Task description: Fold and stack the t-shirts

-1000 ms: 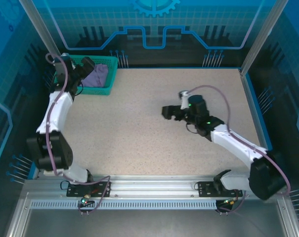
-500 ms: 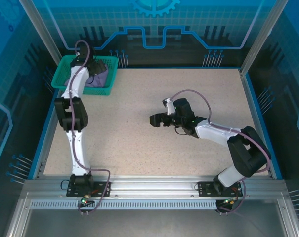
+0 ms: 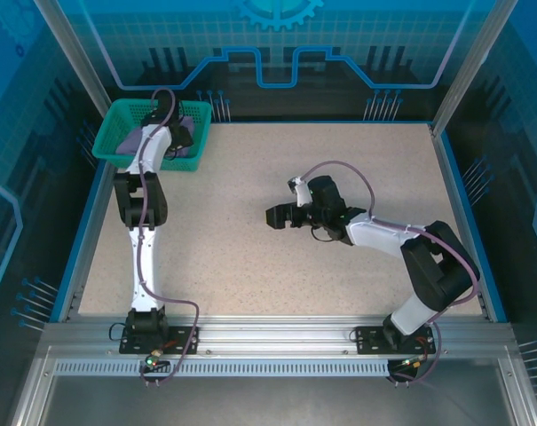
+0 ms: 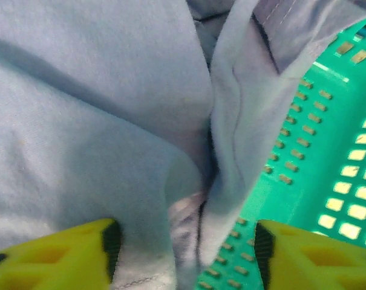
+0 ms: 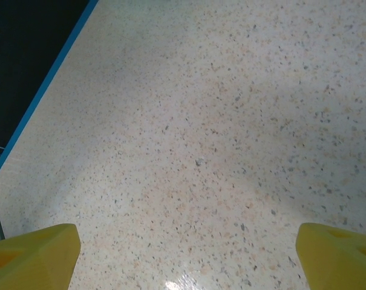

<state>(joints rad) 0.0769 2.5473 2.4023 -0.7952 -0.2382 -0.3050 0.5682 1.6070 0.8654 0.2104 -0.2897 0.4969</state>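
Observation:
A crumpled lavender t-shirt (image 3: 137, 137) lies in the teal mesh basket (image 3: 197, 114) at the table's back left. My left gripper (image 3: 179, 133) reaches down into the basket. In the left wrist view the t-shirt (image 4: 98, 115) bunches in folds between my yellow fingers (image 4: 68, 257), and the left gripper (image 4: 186, 254) is open with a fold of cloth lying in the gap. The right gripper (image 3: 280, 216) hovers over bare table near the middle. In the right wrist view that gripper (image 5: 189, 251) is open wide with nothing between its fingers.
The basket wall (image 4: 328, 175) stands close beside my left gripper's right finger. The speckled beige tabletop (image 3: 250, 257) stretches wide around the right gripper. A blue rim (image 3: 454, 191) borders the table, with dark panels behind it.
My left arm lowered its gripper onto the t-shirt. The right gripper slid left toward the table's middle.

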